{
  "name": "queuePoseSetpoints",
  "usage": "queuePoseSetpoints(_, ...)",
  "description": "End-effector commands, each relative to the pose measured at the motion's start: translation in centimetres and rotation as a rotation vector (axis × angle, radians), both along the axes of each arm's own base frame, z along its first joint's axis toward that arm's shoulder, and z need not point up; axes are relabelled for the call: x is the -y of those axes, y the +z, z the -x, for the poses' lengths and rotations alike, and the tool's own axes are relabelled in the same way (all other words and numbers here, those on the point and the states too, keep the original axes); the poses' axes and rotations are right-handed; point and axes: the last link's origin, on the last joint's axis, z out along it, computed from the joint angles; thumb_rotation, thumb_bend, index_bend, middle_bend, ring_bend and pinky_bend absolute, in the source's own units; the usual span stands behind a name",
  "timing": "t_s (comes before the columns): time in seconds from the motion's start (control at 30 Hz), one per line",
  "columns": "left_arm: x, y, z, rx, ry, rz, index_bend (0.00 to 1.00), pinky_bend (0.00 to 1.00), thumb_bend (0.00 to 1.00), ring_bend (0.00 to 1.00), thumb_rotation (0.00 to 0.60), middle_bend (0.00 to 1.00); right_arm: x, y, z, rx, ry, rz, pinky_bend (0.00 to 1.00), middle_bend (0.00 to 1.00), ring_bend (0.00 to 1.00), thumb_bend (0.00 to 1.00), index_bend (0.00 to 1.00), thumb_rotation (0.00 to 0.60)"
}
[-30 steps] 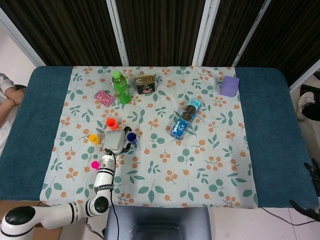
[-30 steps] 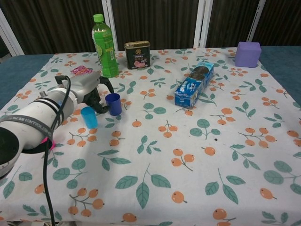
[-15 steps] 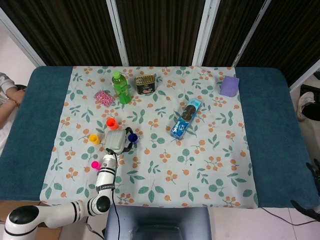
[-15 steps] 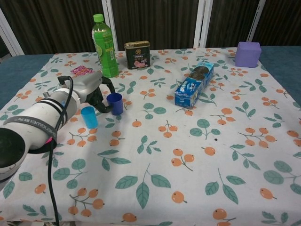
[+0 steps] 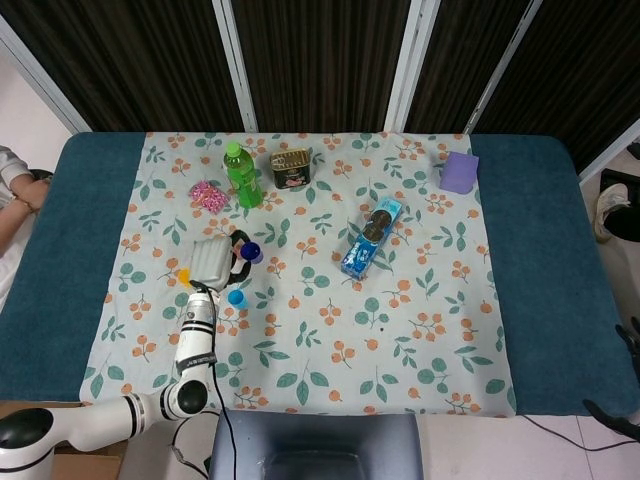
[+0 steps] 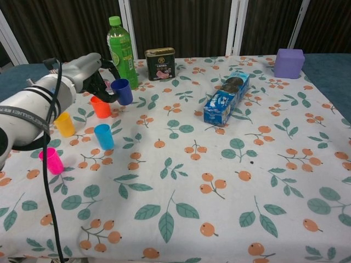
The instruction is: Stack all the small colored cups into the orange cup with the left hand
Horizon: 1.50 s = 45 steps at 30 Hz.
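We read the left hand (image 6: 93, 74) as gripping the dark blue cup (image 6: 122, 91), fingers wrapped round its side, the cup lifted clear of the cloth and roughly upright. In the chest view it hangs just beside and a little above the orange cup (image 6: 101, 106), which stands on the flowered tablecloth (image 6: 219, 181); in the head view the left hand (image 5: 212, 262) covers the orange cup, so alignment over its mouth cannot be confirmed from there.

Progress, as we judge it: no cup is nested in the orange one yet. The dark blue cup is in transit and looks to be the first.

Still loose on the cloth: the light blue cup (image 6: 103, 136) nearer the robot, the yellow cup (image 6: 64, 124) to the left of the orange one, and the pink cup (image 6: 52, 161) closest to the table edge. All three stand apart from one another.

Remaining, by our estimate: seat the dark blue cup, then fetch the other three in turn.

The right hand appears only at the right edge of the head view.
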Motion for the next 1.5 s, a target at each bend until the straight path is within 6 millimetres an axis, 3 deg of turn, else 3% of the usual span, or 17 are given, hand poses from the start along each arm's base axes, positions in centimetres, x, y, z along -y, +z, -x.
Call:
queuePoseSetpoints(0.03, -1.2, 2.7, 1.6, -0.038, 0.010, -0.084, 0.48, 1.00, 0.34, 1.00, 0.600, 1.00, 0.0, 0.0, 0.0, -0.001, 0.001, 0.001, 0.00, 0.00, 0.00, 0.19, 0.00, 0.600)
queuePoseSetpoints(0.3, -2.7, 2.5, 3.4, -0.033, 0.071, -0.097, 0.48, 1.00, 0.34, 1.00, 0.600, 1.00, 0.0, 0.0, 0.0, -0.002, -0.001, 0.005, 0.00, 0.00, 0.00, 0.19, 0.00, 0.600)
queuePoseSetpoints(0.83, -3.0, 1.3, 5.0, -0.084, 0.108, -0.067, 0.46, 1.00, 0.35, 1.00, 0.600, 1.00, 0.0, 0.2, 0.1, 0.001, -0.006, 0.013, 0.00, 0.00, 0.00, 0.19, 0.00, 0.600)
queuePoseSetpoints(0.93, -3.0, 1.1, 5.2, -0.087, 0.110, -0.063, 0.40, 1.00, 0.35, 1.00, 0.600, 1.00, 0.0, 0.2, 0.1, 0.001, -0.005, 0.014, 0.00, 0.00, 0.00, 0.19, 0.00, 0.600)
queuePoseSetpoints(1.0, -3.0, 1.0, 5.4, -0.091, 0.112, -0.053, 0.29, 1.00, 0.35, 1.00, 0.600, 1.00, 0.0, 0.2, 0.1, 0.002, -0.005, 0.016, 0.00, 0.00, 0.00, 0.19, 0.00, 0.600)
queuePoseSetpoints(1.1, -2.8, 0.9, 5.5, -0.089, 0.112, -0.038, 0.04, 1.00, 0.36, 1.00, 0.600, 1.00, 0.1, 0.2, 0.1, -0.001, -0.006, 0.014, 0.00, 0.00, 0.00, 0.19, 0.00, 0.600)
queuePoseSetpoints(1.37, -0.3, 2.5, 5.2, -0.083, 0.050, -0.001, 0.00, 1.00, 0.35, 1.00, 0.600, 1.00, 0.1, -0.1, 0.1, -0.008, -0.007, 0.004, 0.00, 0.00, 0.00, 0.19, 0.00, 0.600)
queuePoseSetpoints(1.5, 2.3, 4.1, 6.4, -0.091, 0.040, 0.026, 0.09, 1.00, 0.34, 1.00, 0.600, 1.00, 0.1, -0.4, 0.0, -0.016, -0.006, -0.002, 0.00, 0.00, 0.00, 0.19, 0.00, 0.600)
